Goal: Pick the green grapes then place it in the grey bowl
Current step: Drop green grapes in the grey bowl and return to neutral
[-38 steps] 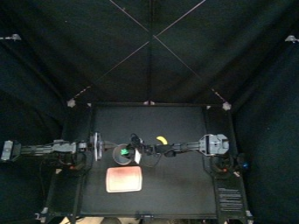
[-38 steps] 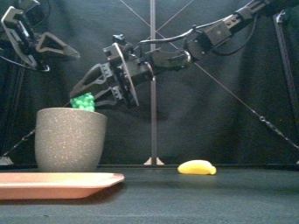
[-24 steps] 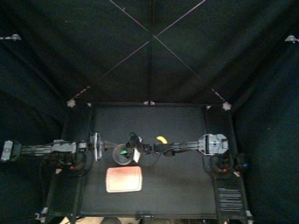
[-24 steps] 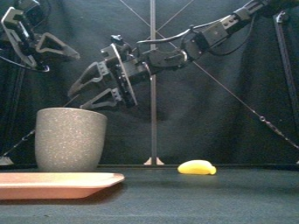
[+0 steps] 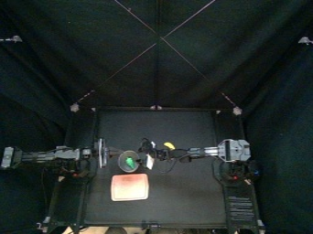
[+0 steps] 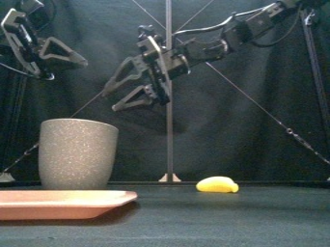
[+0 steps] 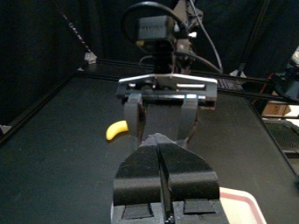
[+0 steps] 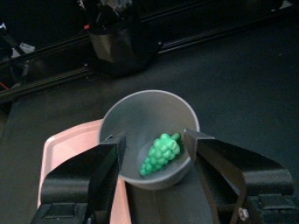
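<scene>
Right wrist view: green grapes (image 8: 159, 151) lie inside grey bowl (image 8: 131, 114) | right gripper (image 6: 135, 101) fingers wide, empty, above bowl | left gripper (image 7: 163, 153) fingers pressed together, at surface's left | placement looks done.

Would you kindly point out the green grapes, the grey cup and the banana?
green grapes (image 8: 160, 150), right wrist view, middle of the bunch.
grey cup (image 6: 77, 152), front view, its outer wall.
banana (image 6: 217, 184), front view, its middle.

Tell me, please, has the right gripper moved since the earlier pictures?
Yes: the right gripper has risen and drawn rightward, away from the tall grey speckled cup.
</scene>
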Controlling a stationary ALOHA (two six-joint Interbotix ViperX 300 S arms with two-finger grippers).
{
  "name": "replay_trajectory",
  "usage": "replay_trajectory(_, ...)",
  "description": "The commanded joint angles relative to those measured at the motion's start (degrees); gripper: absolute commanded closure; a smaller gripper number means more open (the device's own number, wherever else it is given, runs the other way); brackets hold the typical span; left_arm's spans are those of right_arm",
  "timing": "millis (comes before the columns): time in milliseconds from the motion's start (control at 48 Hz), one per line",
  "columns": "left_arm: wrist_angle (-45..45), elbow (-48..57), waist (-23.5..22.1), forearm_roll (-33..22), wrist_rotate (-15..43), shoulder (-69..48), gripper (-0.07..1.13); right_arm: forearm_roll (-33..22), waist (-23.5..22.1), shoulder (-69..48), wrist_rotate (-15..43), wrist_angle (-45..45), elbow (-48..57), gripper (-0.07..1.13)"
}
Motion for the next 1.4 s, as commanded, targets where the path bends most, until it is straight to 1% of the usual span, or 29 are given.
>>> replay_trajectory(21,-0.53,-0.79,0.09,-0.09,0.09,0.18,0.90,-0.70,0.09,-6.77,-0.09,-0.53,3.78,0.16)
replay_trajectory(188,-0.53,-0.62,0.09,-0.09,0.09,0.18,0.90,-3.78,1.23,-12.57,0.18,-1.05,11.34,0.16)
replay_trajectory(354,-0.53,-0.35,0.09,-0.09,0.09,0.09,0.90,-3.78,1.58,-18.19,0.26,-2.37,17.67,0.16)
replay_trajectory(625,-0.62,-0.35,0.09,0.00,0.35,0.09,0.91,-4.04,2.20,-25.93,0.09,-5.27,24.87,0.16)
replay_trajectory(1042,-1.23,0.00,0.09,0.44,0.44,0.09,0.91,-5.27,1.93,-37.00,-0.18,-11.07,34.28,0.16)
replay_trajectory(1396,-1.23,0.35,0.09,0.79,0.44,0.09,0.91,-5.27,1.76,-43.51,-0.09,-12.22,38.14,0.16)
